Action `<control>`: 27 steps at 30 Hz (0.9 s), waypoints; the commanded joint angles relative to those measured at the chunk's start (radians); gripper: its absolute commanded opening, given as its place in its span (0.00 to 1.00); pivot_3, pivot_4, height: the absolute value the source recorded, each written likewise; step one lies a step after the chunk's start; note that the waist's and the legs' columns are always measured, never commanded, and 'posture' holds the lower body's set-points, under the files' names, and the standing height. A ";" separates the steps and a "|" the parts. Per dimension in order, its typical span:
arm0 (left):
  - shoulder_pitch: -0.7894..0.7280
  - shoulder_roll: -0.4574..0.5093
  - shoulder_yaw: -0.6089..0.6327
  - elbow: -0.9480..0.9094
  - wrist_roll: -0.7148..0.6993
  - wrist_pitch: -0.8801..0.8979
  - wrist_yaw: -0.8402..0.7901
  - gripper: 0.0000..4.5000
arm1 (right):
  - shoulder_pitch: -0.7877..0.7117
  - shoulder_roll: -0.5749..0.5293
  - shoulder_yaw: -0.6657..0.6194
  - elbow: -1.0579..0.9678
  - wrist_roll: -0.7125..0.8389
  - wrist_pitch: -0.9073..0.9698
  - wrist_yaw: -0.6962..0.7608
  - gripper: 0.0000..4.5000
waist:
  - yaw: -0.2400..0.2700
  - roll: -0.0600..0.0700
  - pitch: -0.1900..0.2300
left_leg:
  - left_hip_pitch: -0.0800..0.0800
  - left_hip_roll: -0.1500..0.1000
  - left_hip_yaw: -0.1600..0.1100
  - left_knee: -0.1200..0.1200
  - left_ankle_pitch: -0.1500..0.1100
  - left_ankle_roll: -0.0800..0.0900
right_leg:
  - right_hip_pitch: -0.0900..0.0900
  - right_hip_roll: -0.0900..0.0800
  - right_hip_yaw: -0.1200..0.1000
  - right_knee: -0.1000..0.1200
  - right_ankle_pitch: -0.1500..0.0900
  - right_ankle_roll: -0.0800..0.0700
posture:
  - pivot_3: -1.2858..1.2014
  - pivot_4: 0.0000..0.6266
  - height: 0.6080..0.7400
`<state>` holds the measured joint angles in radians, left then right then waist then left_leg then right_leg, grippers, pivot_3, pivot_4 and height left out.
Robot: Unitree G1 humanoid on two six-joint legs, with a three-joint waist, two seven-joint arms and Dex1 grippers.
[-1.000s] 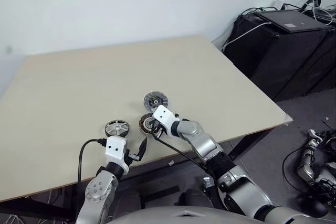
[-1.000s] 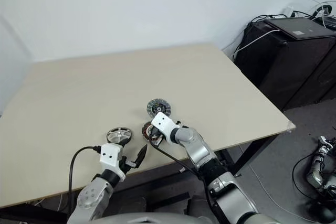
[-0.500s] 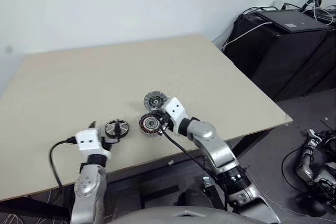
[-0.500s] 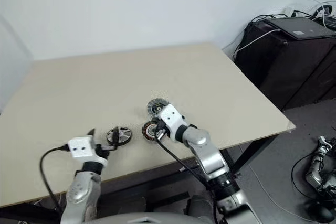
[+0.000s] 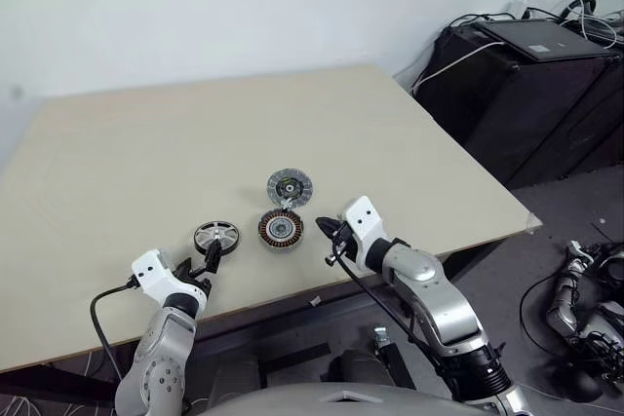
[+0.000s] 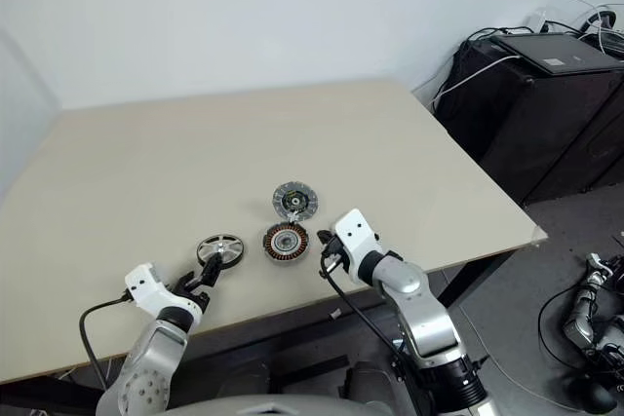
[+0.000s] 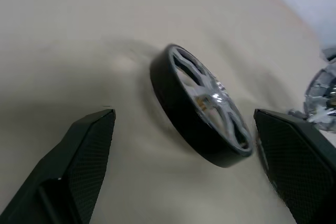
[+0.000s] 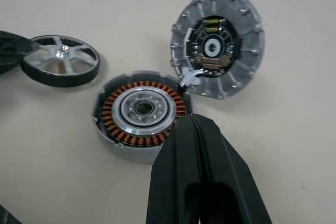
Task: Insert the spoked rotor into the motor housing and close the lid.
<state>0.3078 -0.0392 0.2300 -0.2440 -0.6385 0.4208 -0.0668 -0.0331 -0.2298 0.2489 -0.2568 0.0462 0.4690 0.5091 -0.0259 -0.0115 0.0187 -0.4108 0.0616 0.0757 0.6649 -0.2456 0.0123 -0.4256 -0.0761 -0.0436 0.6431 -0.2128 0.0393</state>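
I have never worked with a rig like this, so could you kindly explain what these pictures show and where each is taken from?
This is a humanoid robot with two arms, each ending in a two-fingered gripper. Two pictures look down from its head; the other two come from cameras on its wrists. On the beige table lie three motor parts: the spoked rotor, the motor housing with copper windings, and the lid, dark face up, touching the housing's edge. The left gripper is open, just short of the rotor. The right gripper is shut, beside the housing. Neither holds anything.
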 commanded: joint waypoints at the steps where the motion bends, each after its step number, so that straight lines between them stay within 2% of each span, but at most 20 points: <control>1: -0.032 -0.013 0.014 -0.046 -0.067 0.030 -0.005 1.00 | -0.006 0.003 -0.016 -0.052 0.017 0.005 -0.020 0.00 | 0.000 0.000 0.000 | 0.000 0.000 0.000 0.000 0.000 0.000 | 0.000 0.000 0.000 0.000 0.000 0.000 | 0.52 0.00 1.00; 4: -0.049 -0.023 0.032 -0.038 -0.116 0.053 0.011 1.00 | -0.003 0.003 -0.012 -0.057 0.018 0.008 -0.028 0.00 | -0.001 -0.001 0.000 | 0.000 0.000 0.000 0.000 0.001 0.002 | 0.000 0.000 0.000 0.000 0.000 0.000 | 0.52 0.00 1.00; 5: -0.054 -0.028 0.038 -0.037 -0.130 0.058 0.018 0.96 | -0.002 0.003 -0.010 -0.060 0.018 0.009 -0.029 0.00 | -0.001 -0.001 0.000 | 0.000 0.000 0.000 0.000 0.001 0.002 | 0.000 0.000 0.000 -0.001 0.000 0.000 | 0.52 0.00 1.00; 8: -0.065 -0.037 0.055 -0.033 -0.154 0.069 0.049 0.80 | -0.003 0.004 -0.011 -0.063 0.021 0.013 -0.034 0.00 | 0.000 -0.001 0.001 | 0.000 0.000 0.000 0.000 0.002 0.003 | 0.000 0.000 0.000 -0.001 0.000 0.000 | 0.52 0.00 1.00; 13: -0.067 -0.048 0.075 -0.026 -0.168 0.071 0.098 0.43 | -0.005 0.002 -0.018 -0.060 0.025 0.015 -0.043 0.00 | 0.000 -0.002 0.001 | 0.000 0.000 0.000 0.000 0.001 0.002 | 0.000 0.000 0.000 -0.001 0.000 0.000 | 0.52 0.00 1.00; 23: -0.068 -0.064 0.106 -0.014 -0.209 0.053 0.138 0.43 | -0.003 -0.005 -0.018 -0.051 0.028 0.011 -0.056 0.00 | 0.000 -0.003 0.002 | 0.000 0.000 0.000 0.000 0.001 0.002 | 0.000 0.000 0.000 -0.001 0.000 0.000 | 0.52 0.00 1.00; 25: -0.071 -0.065 0.110 -0.015 -0.221 0.052 0.140 0.35 | -0.003 -0.006 -0.018 -0.049 0.028 0.011 -0.058 0.00 | 0.000 -0.003 0.002 | 0.000 0.000 0.000 0.000 0.001 0.002 | 0.000 0.000 0.000 -0.001 0.000 0.000 | 0.52 0.00 1.00; 27: -0.073 -0.065 0.115 -0.013 -0.233 0.052 0.143 0.22 | -0.003 -0.007 -0.018 -0.050 0.028 0.011 -0.059 0.00 | 0.000 -0.003 0.002 | 0.000 0.000 0.000 0.000 0.001 0.002 | 0.000 0.000 0.000 -0.001 0.000 0.000 | 0.52 0.00 1.00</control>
<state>0.2534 -0.0622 0.3434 -0.2418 -0.8490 0.4897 0.0724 -0.0249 -0.2367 0.2479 -0.2783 0.0636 0.4894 0.4573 -0.0258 -0.0147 0.0203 -0.4111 0.0612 0.0754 0.6650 -0.2447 0.0139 -0.4252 -0.0758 -0.0434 0.6424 -0.2128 0.0391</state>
